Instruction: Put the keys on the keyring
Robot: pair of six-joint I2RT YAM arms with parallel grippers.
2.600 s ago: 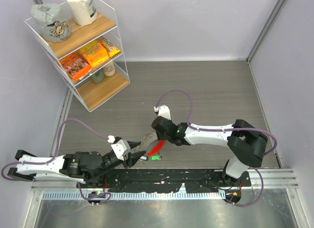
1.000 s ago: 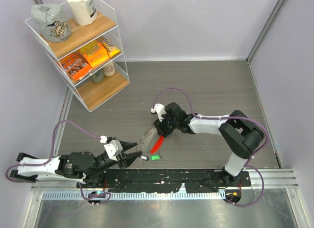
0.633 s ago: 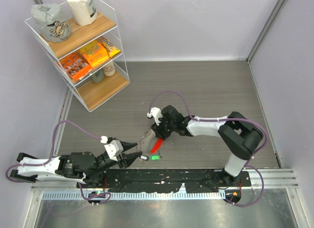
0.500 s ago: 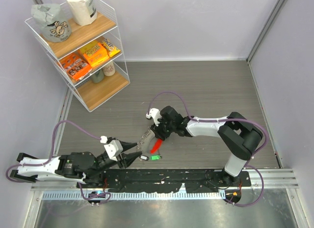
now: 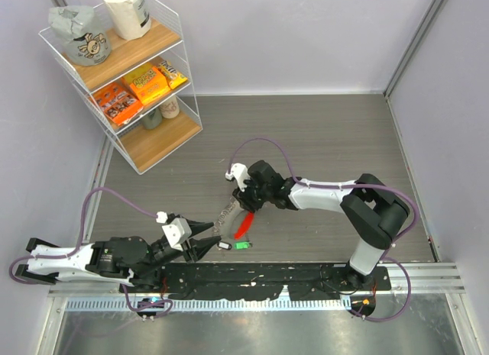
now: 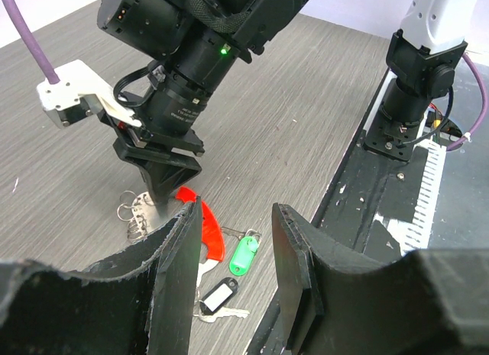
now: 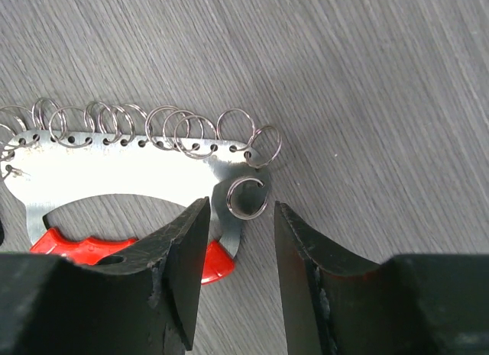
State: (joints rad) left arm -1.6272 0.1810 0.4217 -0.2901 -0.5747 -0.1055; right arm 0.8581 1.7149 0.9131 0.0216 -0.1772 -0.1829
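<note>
Keyring point(image 7: 130, 168) lies flat on table point(image 5: 321, 141), right gripper point(image 7: 237, 211) spread astride its end, left gripper point(image 6: 235, 211) spread, empty; green key point(image 6: 243, 256), black key point(image 6: 216, 298) alongside, seemingly unthreaded, threading all to do.

red-and-silver keyring point(image 7: 130, 168) lying flat, green key point(image 6: 244, 254), black key point(image 6: 216, 297) just beside

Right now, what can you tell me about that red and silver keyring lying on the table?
The keyring is a flat, curved plate of shiny silvery metal with a red grip along its inner edge. Small holes along the outer edge carry many thin wire rings. It lies flat on the grey wood-grain table. The right gripper, open, straddles the ring at one end; contact is unclear. A green key and a black key lie near its red side.
</note>
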